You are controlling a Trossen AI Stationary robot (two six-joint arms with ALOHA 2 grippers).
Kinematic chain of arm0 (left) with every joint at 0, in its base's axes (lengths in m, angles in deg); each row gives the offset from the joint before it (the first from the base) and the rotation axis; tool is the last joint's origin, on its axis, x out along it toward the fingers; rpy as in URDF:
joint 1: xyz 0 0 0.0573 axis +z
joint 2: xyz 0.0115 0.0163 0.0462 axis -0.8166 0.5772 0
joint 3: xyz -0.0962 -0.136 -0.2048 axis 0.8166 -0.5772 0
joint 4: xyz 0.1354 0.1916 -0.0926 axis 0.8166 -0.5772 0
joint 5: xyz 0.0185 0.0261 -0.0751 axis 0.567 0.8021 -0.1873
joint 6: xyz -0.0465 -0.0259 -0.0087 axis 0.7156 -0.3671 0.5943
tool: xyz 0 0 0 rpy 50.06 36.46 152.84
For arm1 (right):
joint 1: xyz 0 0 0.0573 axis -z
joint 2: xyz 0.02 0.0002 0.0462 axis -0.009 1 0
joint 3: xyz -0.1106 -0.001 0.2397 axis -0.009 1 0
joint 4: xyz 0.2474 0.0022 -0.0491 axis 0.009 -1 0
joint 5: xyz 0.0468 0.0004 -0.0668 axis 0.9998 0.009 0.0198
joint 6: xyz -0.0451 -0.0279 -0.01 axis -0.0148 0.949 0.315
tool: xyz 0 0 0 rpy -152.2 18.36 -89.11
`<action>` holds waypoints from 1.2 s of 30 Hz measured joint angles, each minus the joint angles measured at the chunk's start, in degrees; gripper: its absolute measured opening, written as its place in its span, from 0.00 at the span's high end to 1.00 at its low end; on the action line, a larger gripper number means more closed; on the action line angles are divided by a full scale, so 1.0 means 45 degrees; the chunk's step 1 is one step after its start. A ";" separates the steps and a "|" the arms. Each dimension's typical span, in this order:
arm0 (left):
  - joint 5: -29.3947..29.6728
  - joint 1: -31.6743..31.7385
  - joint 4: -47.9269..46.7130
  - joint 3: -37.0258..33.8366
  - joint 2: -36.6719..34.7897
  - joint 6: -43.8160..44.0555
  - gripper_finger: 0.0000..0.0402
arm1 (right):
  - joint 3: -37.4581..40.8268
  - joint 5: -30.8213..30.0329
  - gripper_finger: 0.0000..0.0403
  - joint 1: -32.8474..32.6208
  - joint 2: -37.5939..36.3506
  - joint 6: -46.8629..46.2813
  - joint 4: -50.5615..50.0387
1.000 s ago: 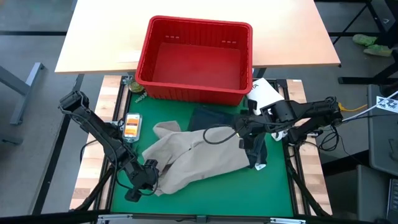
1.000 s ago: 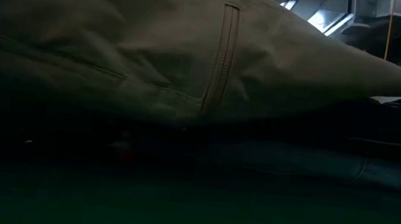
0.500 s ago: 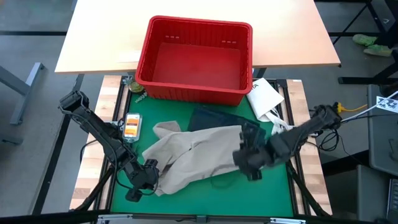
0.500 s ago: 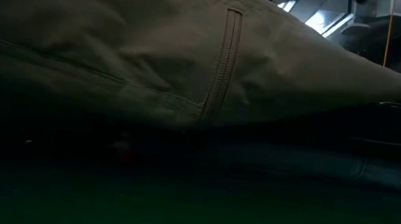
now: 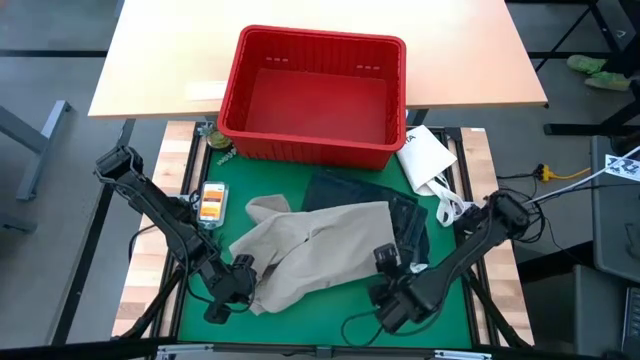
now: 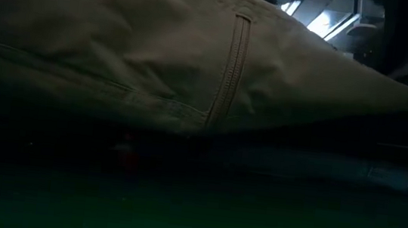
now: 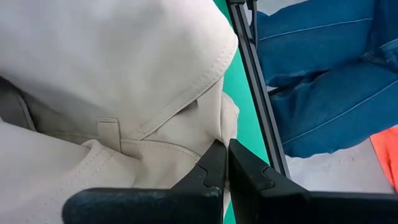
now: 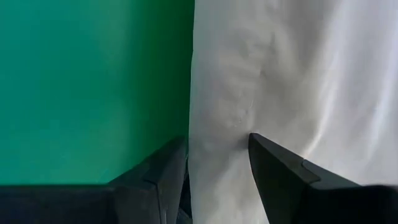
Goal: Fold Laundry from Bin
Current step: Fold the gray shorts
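Tan khaki trousers lie crumpled on the green mat and fill the low view. They partly cover dark blue denim jeans. My left gripper is at the near left and is shut on the trousers. My right gripper is low at the trousers' near right end. It is open, and its fingers stand on either side of the cloth's edge. The red bin stands behind the mat with nothing showing inside. My left gripper pinches the trousers' edge between its two shut fingers, next to a seamed band with a belt loop. The cloth lies slack on the mat. My right gripper: I cannot tell whether its open fingers touch the cloth.
A white flat packet lies at the mat's far right, beside the bin. A small orange and white device lies at the far left of the mat. Blue denim shows beyond a black rail in the left wrist view.
My right gripper has moved from over the jeans at the right toward the table's near edge and down, and now stands at the trousers' near right end. The trousers have barely shifted.
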 joint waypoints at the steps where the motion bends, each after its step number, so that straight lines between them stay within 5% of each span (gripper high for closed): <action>1: 0.0001 0.0000 0.0000 0.0000 0.0000 0.0065 0.99 | 0.0000 0.0008 0.56 0.0022 0.0190 0.0002 -0.0033; 9: 0.0010 0.0000 0.0010 0.0000 0.0000 0.0110 0.99 | -0.0005 -0.0035 0.60 0.0297 0.0806 -0.0024 -0.0068; 18: 0.0005 0.0000 0.0010 0.0000 0.0000 0.0095 0.99 | -0.1366 -0.0561 0.97 0.0499 0.0757 0.0450 -0.1750; 28: 0.0010 0.0000 0.0015 0.0000 -0.0005 0.0085 0.99 | -0.3507 -0.5327 0.96 0.1723 0.0673 0.0900 -0.4731; 36: 0.0068 0.0000 0.0015 0.0000 -0.0005 0.0073 0.99 | -0.3105 -0.4476 0.95 0.4355 0.0641 0.2460 -0.4216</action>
